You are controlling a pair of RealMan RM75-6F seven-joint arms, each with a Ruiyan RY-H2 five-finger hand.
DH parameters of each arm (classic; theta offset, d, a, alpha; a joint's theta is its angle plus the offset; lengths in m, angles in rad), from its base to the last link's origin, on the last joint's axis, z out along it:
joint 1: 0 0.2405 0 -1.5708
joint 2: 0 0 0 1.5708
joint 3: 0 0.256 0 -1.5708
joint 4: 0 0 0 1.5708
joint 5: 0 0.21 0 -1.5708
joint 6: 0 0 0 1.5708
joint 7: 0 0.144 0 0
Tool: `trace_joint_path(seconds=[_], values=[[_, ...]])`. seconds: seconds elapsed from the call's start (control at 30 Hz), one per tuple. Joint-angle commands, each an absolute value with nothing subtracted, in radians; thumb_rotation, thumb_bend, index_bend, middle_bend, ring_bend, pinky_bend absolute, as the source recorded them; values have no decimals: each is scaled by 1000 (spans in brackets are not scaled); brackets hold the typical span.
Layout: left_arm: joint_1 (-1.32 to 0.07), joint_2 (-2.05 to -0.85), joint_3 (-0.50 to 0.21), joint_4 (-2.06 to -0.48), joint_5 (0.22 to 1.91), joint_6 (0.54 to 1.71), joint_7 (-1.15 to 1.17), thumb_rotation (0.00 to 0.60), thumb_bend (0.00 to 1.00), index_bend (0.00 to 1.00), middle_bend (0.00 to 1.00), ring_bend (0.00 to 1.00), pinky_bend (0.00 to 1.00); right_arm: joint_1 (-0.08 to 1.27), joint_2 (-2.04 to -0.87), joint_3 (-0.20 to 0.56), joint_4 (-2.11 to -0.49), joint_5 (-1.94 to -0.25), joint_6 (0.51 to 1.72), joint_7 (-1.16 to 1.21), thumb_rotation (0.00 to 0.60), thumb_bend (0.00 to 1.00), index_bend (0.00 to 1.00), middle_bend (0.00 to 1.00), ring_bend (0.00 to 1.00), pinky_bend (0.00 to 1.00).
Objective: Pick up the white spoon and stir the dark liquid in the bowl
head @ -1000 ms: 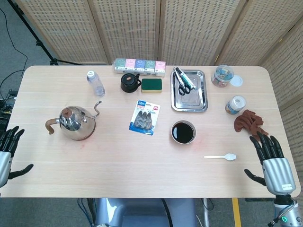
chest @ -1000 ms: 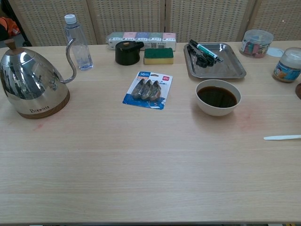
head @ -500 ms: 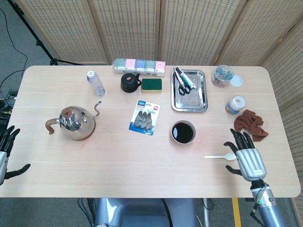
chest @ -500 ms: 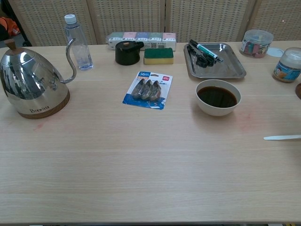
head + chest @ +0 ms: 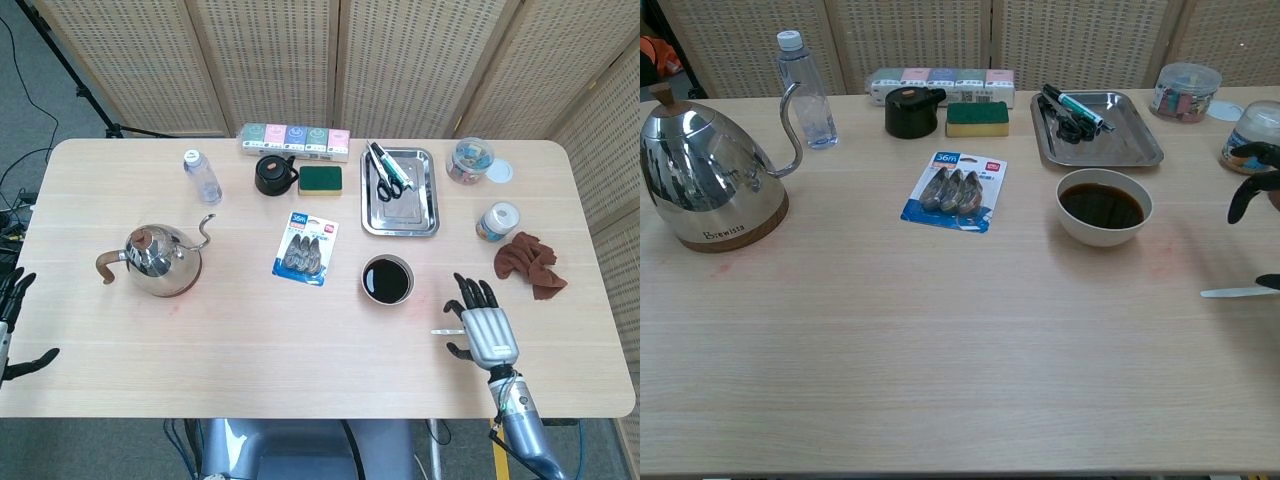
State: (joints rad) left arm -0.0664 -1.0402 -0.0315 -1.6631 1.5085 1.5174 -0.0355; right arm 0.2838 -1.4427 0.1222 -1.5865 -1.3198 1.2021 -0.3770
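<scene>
The white spoon (image 5: 441,331) lies on the table right of the bowl; only its handle end shows in the head view, since my right hand (image 5: 482,328) hovers over the rest with fingers spread and nothing gripped. In the chest view the spoon's handle (image 5: 1235,292) lies at the right edge, with dark fingertips (image 5: 1250,190) of that hand above it. The white bowl (image 5: 387,279) of dark liquid stands just left of the hand and also shows as the bowl (image 5: 1104,206) in the chest view. My left hand (image 5: 10,322) hangs off the table's left edge, fingers apart, empty.
A brown cloth (image 5: 530,264) and a jar (image 5: 497,221) sit right of the bowl. A metal tray (image 5: 400,226) with scissors lies behind it. A pack of clips (image 5: 306,247), a steel kettle (image 5: 158,258), a bottle (image 5: 202,176) and a green sponge (image 5: 321,179) lie further left.
My right hand has moved left and onto the table from its right front corner, arriving over the spoon's bowl end. The left hand has drifted slightly outward. The spoon has not moved.
</scene>
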Motion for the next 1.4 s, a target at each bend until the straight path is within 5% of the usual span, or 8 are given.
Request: trace_joint_path(seconds=[0.03, 1.4], values=[[-68, -1041, -34, -1664, 1505, 1514, -32, 600, 0, 0, 0, 0, 0, 294, -1469, 119, -1559, -1309, 1192, -390, 600, 208, 376, 0, 0, 17], [-79, -1038, -43, -1668, 1478, 1480, -27, 600, 0, 0, 0, 0, 0, 346, -1609, 100, -1366, -1254, 1139, -362, 600, 337, 450, 0, 0, 17]])
